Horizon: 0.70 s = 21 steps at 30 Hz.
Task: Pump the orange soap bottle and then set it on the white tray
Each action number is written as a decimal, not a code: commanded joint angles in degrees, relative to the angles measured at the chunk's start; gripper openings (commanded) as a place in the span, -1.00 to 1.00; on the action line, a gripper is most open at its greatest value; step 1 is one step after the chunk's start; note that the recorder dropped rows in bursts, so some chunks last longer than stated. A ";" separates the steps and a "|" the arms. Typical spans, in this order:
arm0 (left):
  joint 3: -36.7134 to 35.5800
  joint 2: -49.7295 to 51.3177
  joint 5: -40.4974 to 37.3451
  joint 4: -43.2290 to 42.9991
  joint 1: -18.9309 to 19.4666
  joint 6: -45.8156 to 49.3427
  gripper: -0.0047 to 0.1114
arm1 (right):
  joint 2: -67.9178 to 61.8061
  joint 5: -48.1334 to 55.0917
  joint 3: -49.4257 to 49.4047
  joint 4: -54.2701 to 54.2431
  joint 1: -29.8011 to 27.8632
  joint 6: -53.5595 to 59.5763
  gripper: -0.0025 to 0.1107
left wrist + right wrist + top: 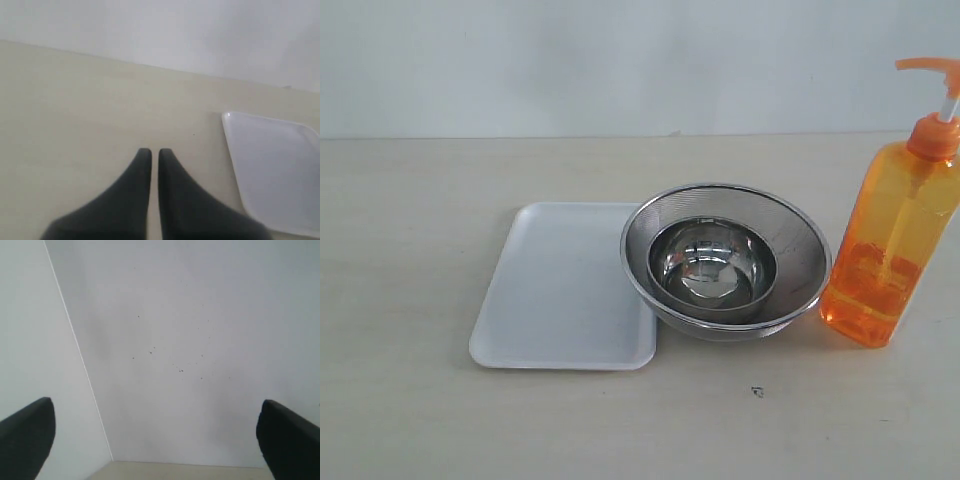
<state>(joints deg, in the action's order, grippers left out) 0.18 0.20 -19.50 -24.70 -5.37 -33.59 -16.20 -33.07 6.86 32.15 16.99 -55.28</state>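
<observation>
The orange soap bottle (pixel 892 245) stands upright at the right edge of the exterior view, its orange pump head (pixel 930 68) raised on a white stem. The white tray (pixel 565 290) lies flat on the table left of the steel bowls and holds nothing; its corner also shows in the left wrist view as the white tray (pixel 277 170). No arm appears in the exterior view. My left gripper (pixel 151 152) hovers over bare table beside the tray, black fingers nearly touching, shut and holding nothing. My right gripper (pixel 155 412) is wide open, facing a white wall; the bottle is out of its view.
Two nested round steel bowls (pixel 725 260) sit between the tray and the bottle, the larger rim touching the tray's right edge. A small dark speck (pixel 757 392) lies on the beige table in front. A white wall runs behind the table.
</observation>
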 commanded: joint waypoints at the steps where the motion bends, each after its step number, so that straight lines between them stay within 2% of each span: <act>1: -0.18 -0.20 0.23 -0.23 0.20 0.24 -0.84 | 0.17 -1.24 -0.16 -3.64 0.20 5.44 0.90; 5: -0.18 -0.20 0.23 -0.23 0.20 0.24 -0.84 | 0.17 4.05 0.38 -16.11 0.20 20.66 0.90; 8: -0.18 -0.20 0.23 -0.23 0.20 0.24 -0.84 | 0.17 14.94 1.77 -24.41 0.20 30.17 0.90; 13: -0.18 -0.20 0.23 -0.23 0.20 0.24 -0.84 | 0.17 37.43 4.73 -29.04 0.20 37.53 0.90; 21: -0.18 -0.20 0.23 -0.23 0.20 0.24 -0.84 | 0.17 49.41 5.24 -45.73 0.20 59.10 0.90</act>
<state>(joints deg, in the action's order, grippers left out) 0.18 0.20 -19.40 -24.70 -5.37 -33.59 -16.20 13.40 11.42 -7.81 17.14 -4.61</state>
